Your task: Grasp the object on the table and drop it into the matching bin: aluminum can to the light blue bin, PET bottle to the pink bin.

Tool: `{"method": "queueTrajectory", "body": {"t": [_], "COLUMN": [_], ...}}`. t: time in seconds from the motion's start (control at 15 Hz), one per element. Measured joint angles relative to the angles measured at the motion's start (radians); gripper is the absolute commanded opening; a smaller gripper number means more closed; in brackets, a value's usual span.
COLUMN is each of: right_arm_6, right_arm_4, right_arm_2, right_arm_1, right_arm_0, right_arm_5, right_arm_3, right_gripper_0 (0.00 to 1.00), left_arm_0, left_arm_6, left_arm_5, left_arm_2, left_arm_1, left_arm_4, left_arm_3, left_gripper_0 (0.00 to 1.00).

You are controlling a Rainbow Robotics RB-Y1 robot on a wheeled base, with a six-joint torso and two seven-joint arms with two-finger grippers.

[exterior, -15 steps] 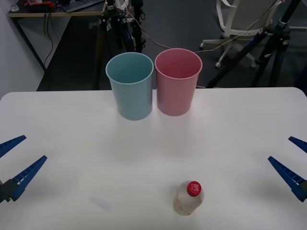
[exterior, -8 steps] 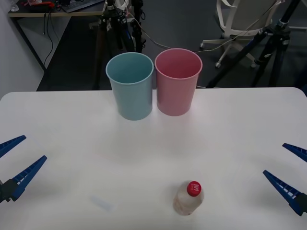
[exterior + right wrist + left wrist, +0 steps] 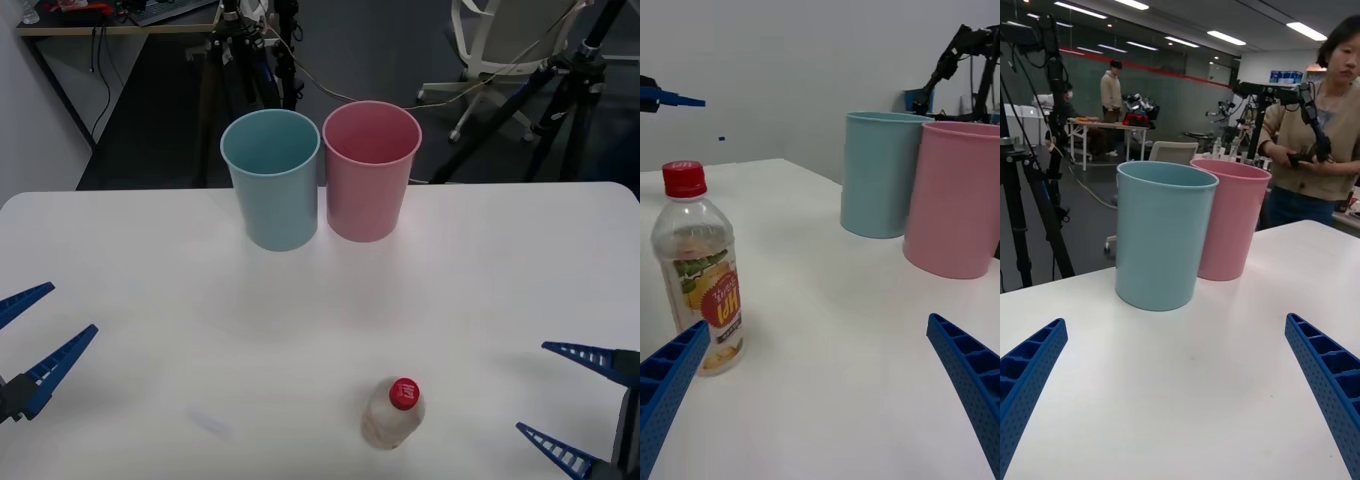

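Observation:
The PET bottle [image 3: 393, 413], clear with a red cap and a colourful label, stands upright near the table's front edge; the right wrist view has it close by [image 3: 698, 276]. My right gripper [image 3: 572, 403] is open at the front right, turned toward the bottle with a gap between them. The pink bin [image 3: 370, 170] and the light blue bin [image 3: 273, 178] stand side by side at the back of the table, both upright [image 3: 957, 199] [image 3: 881, 172]. My left gripper [image 3: 32, 332] waits open at the table's left edge, far from the bottle.
The white table [image 3: 150, 280] has free room between the bins and the bottle. A faint mark [image 3: 212, 424] lies left of the bottle. Tripods and a chair [image 3: 500, 50] stand on the floor behind the table.
My right gripper has swung down and inward toward the bottle, its fingers turning from the right edge to the front right. The bottle, the bins and the left gripper have not moved.

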Motion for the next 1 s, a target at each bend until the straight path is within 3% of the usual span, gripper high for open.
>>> {"method": "queueTrajectory", "body": {"t": [0.47,0.73,1.0], "right_arm_6": [0.133,0.188,0.217], "right_arm_4": [-0.013,-0.058,-0.100], "right_arm_2": [0.221,0.350,0.446], "right_arm_1": [-0.063,-0.084,-0.084], "right_arm_0": [-0.103,-0.185,-0.202], "right_arm_5": [-0.016,-0.015,0.033], "right_arm_3": [0.084,0.197,0.213], "right_gripper_0": [1.00,1.00,1.00], "left_arm_0": [0.000,0.000,0.000], "left_arm_6": [0.000,0.000,0.000], "left_arm_5": [0.000,0.000,0.000], "left_arm_2": [0.000,0.000,0.000], "left_arm_1": [0.000,0.000,0.000], "left_arm_4": [0.000,0.000,0.000], "left_arm_3": [0.000,0.000,0.000], "left_gripper_0": [1.00,1.00,1.00]}}
